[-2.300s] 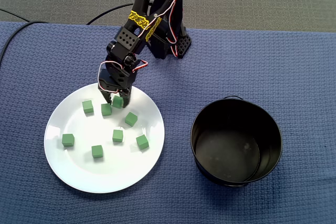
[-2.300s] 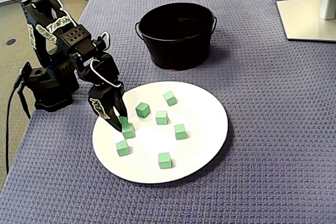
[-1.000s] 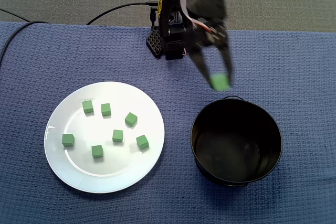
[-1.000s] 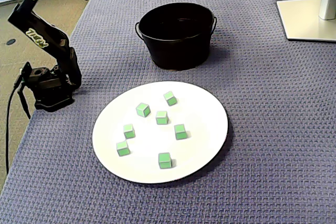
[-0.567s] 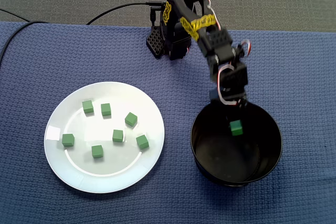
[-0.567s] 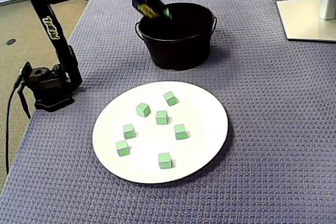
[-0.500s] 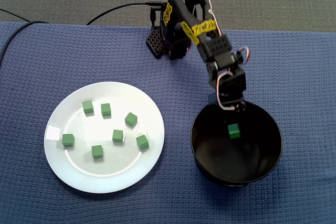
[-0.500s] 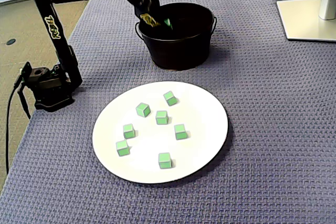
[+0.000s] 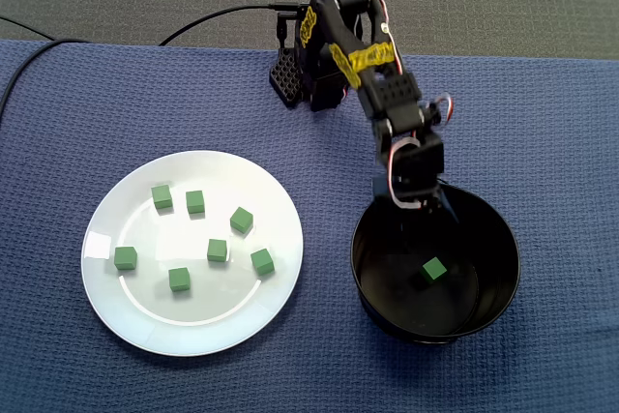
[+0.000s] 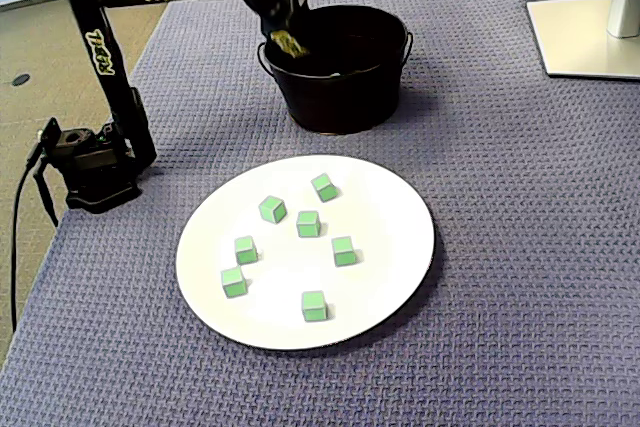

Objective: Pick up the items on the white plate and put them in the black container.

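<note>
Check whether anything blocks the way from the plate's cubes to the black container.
Nothing visible does. Only bare blue cloth lies between the white plate and the black container; the gripper hangs open at the container's rim.

The arm has swung from the white plate (image 9: 147, 318) across to the black container (image 9: 362, 276), and the gripper (image 9: 419, 204) now hangs over that container's far rim instead of standing among the cubes. The green cube (image 9: 433, 270) it pinched at the plate's far edge has left its fingers, which are now spread. Half a second ago the cube was higher up inside the container; now it lies on the bottom. The plate holds seven cubes where it held eight.
</note>
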